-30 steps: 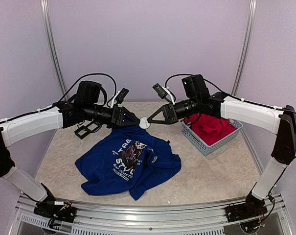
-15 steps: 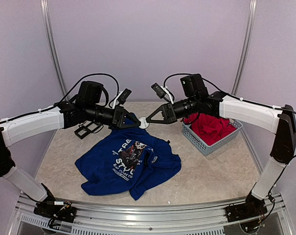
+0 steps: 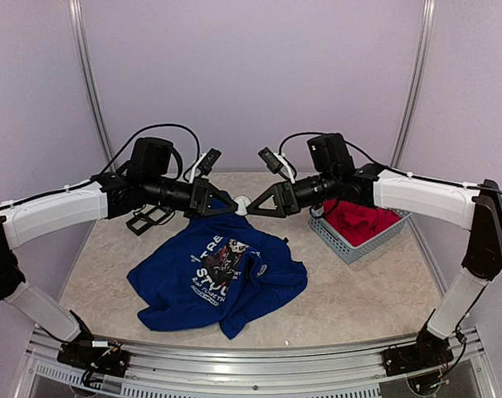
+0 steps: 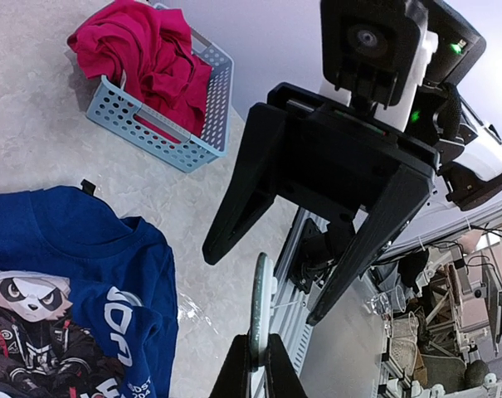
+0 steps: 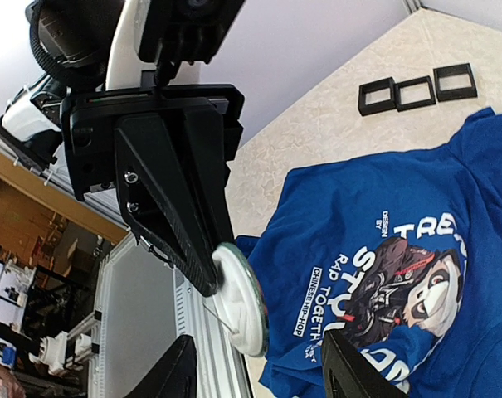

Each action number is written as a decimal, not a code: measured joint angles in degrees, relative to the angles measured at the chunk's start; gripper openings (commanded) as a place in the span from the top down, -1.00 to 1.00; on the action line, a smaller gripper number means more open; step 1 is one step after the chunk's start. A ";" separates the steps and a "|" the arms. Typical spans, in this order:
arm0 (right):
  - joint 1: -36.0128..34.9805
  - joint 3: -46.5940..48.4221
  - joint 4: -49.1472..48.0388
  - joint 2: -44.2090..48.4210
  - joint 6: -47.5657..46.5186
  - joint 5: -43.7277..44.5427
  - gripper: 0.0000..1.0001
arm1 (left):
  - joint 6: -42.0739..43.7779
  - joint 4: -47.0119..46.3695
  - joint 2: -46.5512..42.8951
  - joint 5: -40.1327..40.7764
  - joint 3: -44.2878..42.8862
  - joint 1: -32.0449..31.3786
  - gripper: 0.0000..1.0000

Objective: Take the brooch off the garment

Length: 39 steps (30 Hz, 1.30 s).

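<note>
Above the table, raised near the far edge of the garment [image 3: 209, 278], the round white brooch [image 3: 241, 201] is off the shirt, pinched edge-on in the clamped left gripper [image 3: 232, 204]. The right gripper [image 3: 252, 205] faces it tip to tip, jaws spread either side of the disc (gaps show in its wrist view). The blue garment lies crumpled on the table [image 3: 358, 290], a basket [image 3: 342, 242] of red cloth [image 3: 358, 217] to its right.

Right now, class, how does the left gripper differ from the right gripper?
The left gripper has its jaws shut on the white brooch; the right gripper has its jaws spread, gripping nothing. The left gripper pinches the brooch at its edge; the right gripper only straddles it. Both are black, pointing tip to tip.
</note>
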<state>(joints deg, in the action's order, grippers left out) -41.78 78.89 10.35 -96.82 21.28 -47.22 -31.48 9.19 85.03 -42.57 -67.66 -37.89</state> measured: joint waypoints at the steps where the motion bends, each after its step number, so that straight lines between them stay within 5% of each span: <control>1: 0.00 -0.98 -0.74 0.46 0.46 0.28 -0.23 | -0.26 -0.46 -0.22 0.09 0.44 0.24 1.00; 11: -0.55 -2.84 -3.08 2.08 1.29 1.16 -0.42 | -2.99 -4.00 -1.92 -0.46 2.51 1.33 1.00; 19: -1.36 -2.82 -4.76 2.08 2.12 1.18 -0.02 | -3.26 -4.85 -2.19 -1.05 2.56 1.33 1.00; 39: -1.62 -2.71 -6.75 1.88 3.80 1.01 0.44 | -3.23 -4.85 -2.60 -1.62 2.71 -0.28 1.00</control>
<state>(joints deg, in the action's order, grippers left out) -43.40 76.18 3.60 -94.94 25.08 -46.22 -34.72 4.34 82.43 -44.18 -64.95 -38.17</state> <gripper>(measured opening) 0.314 0.034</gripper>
